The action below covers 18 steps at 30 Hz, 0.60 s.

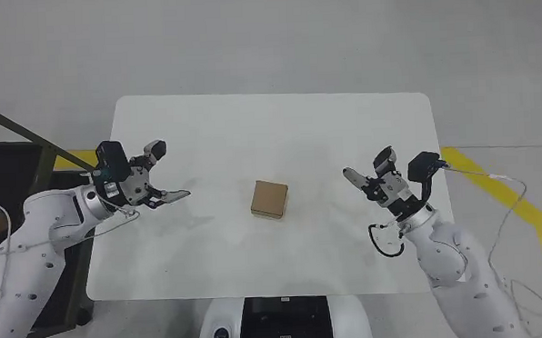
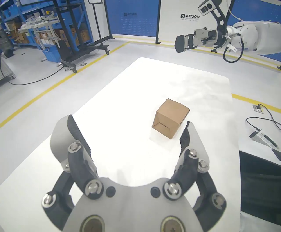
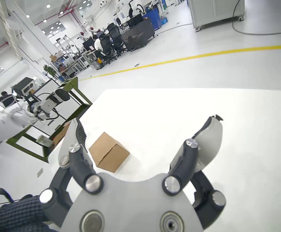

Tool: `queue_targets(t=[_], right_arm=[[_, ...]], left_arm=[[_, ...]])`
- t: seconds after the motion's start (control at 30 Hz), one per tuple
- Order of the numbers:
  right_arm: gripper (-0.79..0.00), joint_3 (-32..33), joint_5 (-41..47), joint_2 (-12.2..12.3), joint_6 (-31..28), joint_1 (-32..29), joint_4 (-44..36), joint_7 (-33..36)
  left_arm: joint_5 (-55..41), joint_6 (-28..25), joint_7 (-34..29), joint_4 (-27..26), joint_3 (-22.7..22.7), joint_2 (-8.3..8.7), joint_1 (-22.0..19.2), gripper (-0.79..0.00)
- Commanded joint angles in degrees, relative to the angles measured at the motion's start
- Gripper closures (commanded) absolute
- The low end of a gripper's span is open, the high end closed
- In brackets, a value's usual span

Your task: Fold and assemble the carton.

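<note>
A small brown carton (image 1: 269, 198), folded into a closed box shape, stands alone near the middle of the white table (image 1: 278, 123). In the left wrist view the carton (image 2: 170, 118) shows a tucked flap on its near side. My left gripper (image 1: 168, 171) hangs open to the left of the carton, well apart from it, with nothing between its fingers (image 2: 74, 134). My right gripper (image 1: 367, 164) hangs open to the right of the carton, also apart and holding nothing. The right wrist view shows the carton (image 3: 109, 152) lying beyond the open fingers (image 3: 80, 131).
A dark green metal frame (image 3: 72, 98) stands off the table's left edge. Yellow floor lines (image 1: 518, 204) run past the table's right side. Bare table surface lies all around the carton.
</note>
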Motion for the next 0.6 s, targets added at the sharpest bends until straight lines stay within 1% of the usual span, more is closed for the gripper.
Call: queue_targets(t=[0.0,0.17,0.37,0.57], right_arm=[[-0.785,0.8,-3.0,0.1,-0.3,-0.5,-0.3,-2.2],[-0.785,2.3,-8.1,0.2,-0.2,-1.9,-1.4,-4.7],[-0.785,3.7,-10.7,0.4,0.2,-2.4,-2.5,-4.7],[-0.785,3.8,-10.8,0.4,0.1,-2.4,-2.6,-4.9]], left_arm=[[-2.4,0.2,-2.3,-0.5,-0.9,0.04,0.2,-0.785],[-4.4,0.1,-6.2,-1.9,-2.7,0.10,0.1,-0.785],[-4.5,0.1,-6.3,-1.9,-2.7,0.09,0.1,-0.785],[-4.5,0.1,-6.3,-1.9,-2.7,0.09,0.1,-0.784]])
